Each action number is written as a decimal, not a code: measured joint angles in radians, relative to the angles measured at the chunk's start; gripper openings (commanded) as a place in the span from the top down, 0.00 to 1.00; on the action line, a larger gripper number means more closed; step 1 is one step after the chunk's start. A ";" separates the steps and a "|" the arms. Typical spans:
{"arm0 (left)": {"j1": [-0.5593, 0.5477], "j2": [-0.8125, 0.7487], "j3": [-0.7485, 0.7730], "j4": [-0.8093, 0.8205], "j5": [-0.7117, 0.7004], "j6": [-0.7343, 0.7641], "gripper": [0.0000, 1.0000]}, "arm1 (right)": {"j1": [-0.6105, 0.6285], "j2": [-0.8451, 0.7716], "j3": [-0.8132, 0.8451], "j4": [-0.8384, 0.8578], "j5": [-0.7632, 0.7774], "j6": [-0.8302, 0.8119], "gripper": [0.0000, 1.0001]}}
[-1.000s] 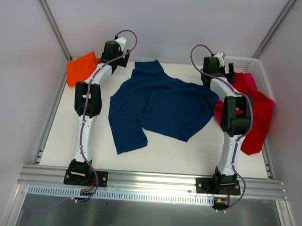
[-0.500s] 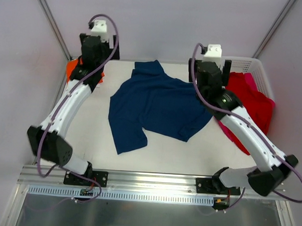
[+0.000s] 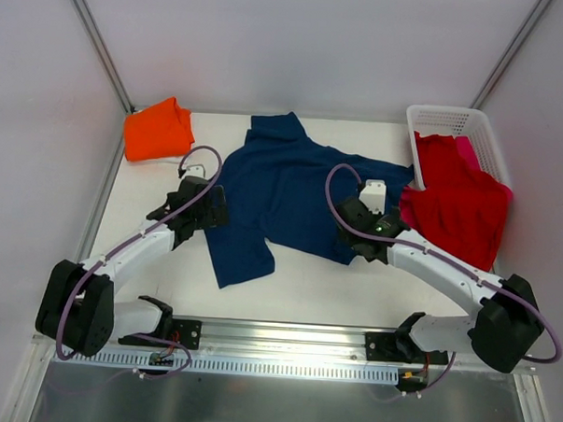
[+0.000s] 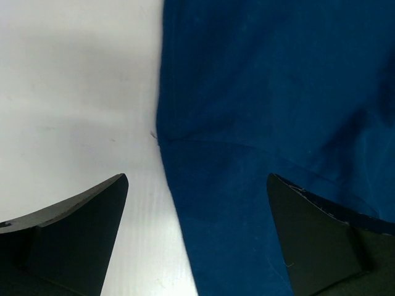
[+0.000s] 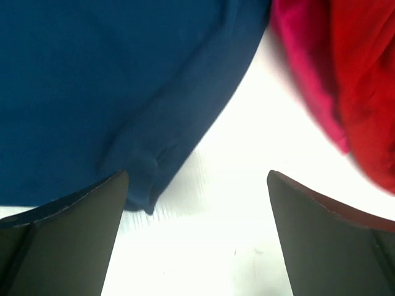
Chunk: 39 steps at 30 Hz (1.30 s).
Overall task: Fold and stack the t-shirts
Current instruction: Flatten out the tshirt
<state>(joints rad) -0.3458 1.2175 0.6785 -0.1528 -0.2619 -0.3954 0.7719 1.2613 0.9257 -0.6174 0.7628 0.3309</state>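
A navy blue t-shirt (image 3: 292,188) lies spread and rumpled in the middle of the table. My left gripper (image 3: 211,208) hangs low over its left edge, open. In the left wrist view the jaws (image 4: 196,179) straddle that edge, with navy cloth (image 4: 278,92) on the right and bare table on the left. My right gripper (image 3: 356,225) is open at the shirt's lower right edge. Its jaws (image 5: 196,176) are over white table, with the navy hem corner (image 5: 145,185) by the left finger. An orange t-shirt (image 3: 159,129) lies folded at the back left. Red (image 3: 464,205) and pink (image 5: 308,80) t-shirts spill from the basket.
A white lattice basket (image 3: 442,119) stands at the back right, with the red cloth draped over its near rim onto the table. The metal rail (image 3: 285,337) with both arm bases runs along the near edge. Side walls close in the table.
Both arms have swung down from the back of the table to sit low at the navy shirt's left and right edges. The orange shirt and basket now show fully.
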 measured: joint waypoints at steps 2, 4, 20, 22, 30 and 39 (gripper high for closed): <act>-0.016 0.003 -0.023 0.021 0.017 -0.023 0.04 | 0.003 0.016 -0.046 -0.001 -0.026 0.054 0.01; -0.023 0.008 -0.035 0.043 0.023 -0.037 0.04 | 0.005 0.036 -0.062 -0.003 -0.041 0.092 0.01; -0.028 0.026 -0.100 0.172 0.047 -0.061 0.05 | 0.012 0.248 -0.140 0.175 -0.172 0.286 0.28; -0.028 0.028 -0.100 0.179 0.047 -0.061 0.05 | 0.013 0.259 -0.135 0.189 -0.180 0.286 0.42; -0.028 0.073 -0.100 0.206 0.055 -0.061 0.07 | 0.016 0.309 -0.097 0.221 -0.197 0.281 0.76; -0.034 0.105 -0.100 0.227 0.070 -0.061 0.08 | 0.031 0.328 -0.075 0.194 -0.179 0.278 0.73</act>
<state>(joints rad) -0.3794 1.3228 0.5789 0.0746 -0.1917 -0.4564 0.8024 1.5890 0.8509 -0.4232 0.5842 0.6094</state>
